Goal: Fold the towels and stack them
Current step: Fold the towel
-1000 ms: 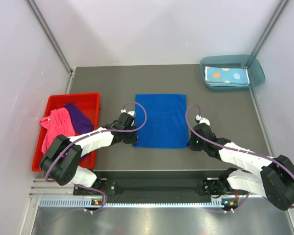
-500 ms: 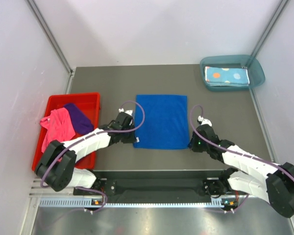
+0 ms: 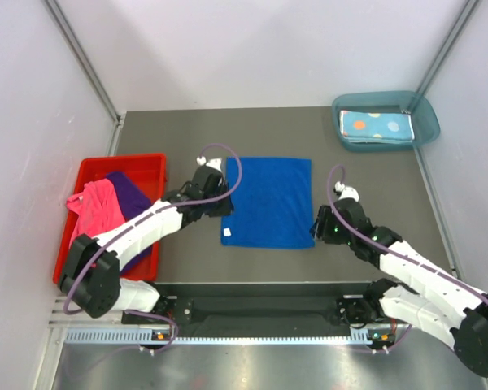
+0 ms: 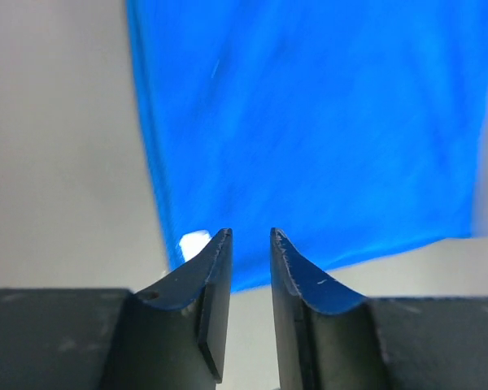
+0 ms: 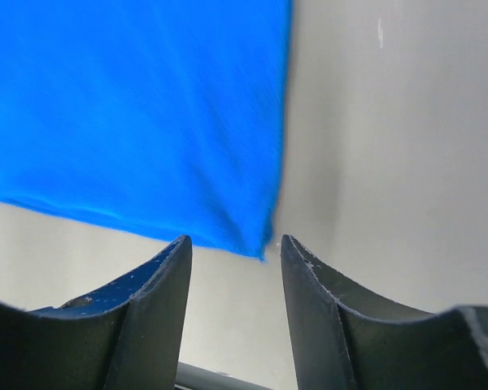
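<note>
**Both grippers let go of the spread towel**

A second ago both grippers were pinched shut at the near corners of the blue towel. Now each has parted its jaws. The left gripper shows a narrow gap with nothing in it, and the towel lies just beyond its tips. The right gripper stands wider, also empty, with the towel's near right corner just ahead of the gap. The left arm has also moved along the towel's left edge, towards the far side of the tabletop. The right arm has stayed by the near right corner.

The blue towel has hardly shifted. It lies flat and square in the middle of the tabletop, a little towards the near edge, with a white tag at its near left corner. No fold is in it yet.

The dotted towel sits folded in the tray at the far right corner. The pink towel and purple towel lie loose in the bin at the left edge.

The release suggests that spreading is done and folding comes next. It probably calls for a fresh grip on one edge or pair of corners, carried over to the opposite side. Roughly one towel of four looks finished.
</note>
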Tool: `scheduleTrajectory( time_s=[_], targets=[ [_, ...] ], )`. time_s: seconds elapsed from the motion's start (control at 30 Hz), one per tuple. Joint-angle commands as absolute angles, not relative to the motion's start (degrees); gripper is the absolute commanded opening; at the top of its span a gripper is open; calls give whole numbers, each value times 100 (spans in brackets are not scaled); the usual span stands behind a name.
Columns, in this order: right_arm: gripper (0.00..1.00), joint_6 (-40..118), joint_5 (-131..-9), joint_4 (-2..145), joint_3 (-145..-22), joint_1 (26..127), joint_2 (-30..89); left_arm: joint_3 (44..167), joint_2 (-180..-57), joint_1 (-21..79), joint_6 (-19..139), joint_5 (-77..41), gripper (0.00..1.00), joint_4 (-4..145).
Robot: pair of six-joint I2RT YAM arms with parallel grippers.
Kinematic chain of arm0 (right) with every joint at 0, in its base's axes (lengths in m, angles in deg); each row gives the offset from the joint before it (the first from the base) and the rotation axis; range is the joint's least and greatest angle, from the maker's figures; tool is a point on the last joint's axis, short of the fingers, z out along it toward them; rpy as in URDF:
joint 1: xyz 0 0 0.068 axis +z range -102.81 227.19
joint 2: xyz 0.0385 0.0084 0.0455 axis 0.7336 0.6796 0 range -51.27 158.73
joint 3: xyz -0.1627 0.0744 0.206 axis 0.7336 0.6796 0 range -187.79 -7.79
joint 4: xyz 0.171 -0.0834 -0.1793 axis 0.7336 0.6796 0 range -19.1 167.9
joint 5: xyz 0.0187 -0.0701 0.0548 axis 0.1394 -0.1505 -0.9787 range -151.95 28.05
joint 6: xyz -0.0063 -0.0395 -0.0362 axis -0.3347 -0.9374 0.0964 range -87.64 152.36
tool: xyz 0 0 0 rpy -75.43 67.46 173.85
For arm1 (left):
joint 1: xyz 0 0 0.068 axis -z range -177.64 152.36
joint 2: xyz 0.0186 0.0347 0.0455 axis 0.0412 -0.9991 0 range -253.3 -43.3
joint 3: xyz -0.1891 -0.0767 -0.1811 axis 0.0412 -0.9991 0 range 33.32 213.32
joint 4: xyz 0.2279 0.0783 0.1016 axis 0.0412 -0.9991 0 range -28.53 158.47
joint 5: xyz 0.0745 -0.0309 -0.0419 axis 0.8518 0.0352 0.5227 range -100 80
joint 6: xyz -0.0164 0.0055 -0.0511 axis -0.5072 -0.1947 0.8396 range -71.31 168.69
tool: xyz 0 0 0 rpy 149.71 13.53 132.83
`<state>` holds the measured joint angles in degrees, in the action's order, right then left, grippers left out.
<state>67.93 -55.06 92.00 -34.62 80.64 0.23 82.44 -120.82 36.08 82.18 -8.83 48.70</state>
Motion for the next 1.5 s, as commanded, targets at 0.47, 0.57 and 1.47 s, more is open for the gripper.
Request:
scheduleTrajectory(
  time_s=[0.47,0.57,1.47],
  targets=[
    [37,6611,-6404,7672,-4321,8015,1180,10054,-14014,2602,7603,-832,29,6231],
    [33,6681,-6494,7153,-4137,8102,1568,10292,-14480,2539,7331,-763,28,6688],
    [28,6796,-6222,6721,-3354,8287,2414,11857,-16476,2381,6829,-490,31,6724]
  ],
)
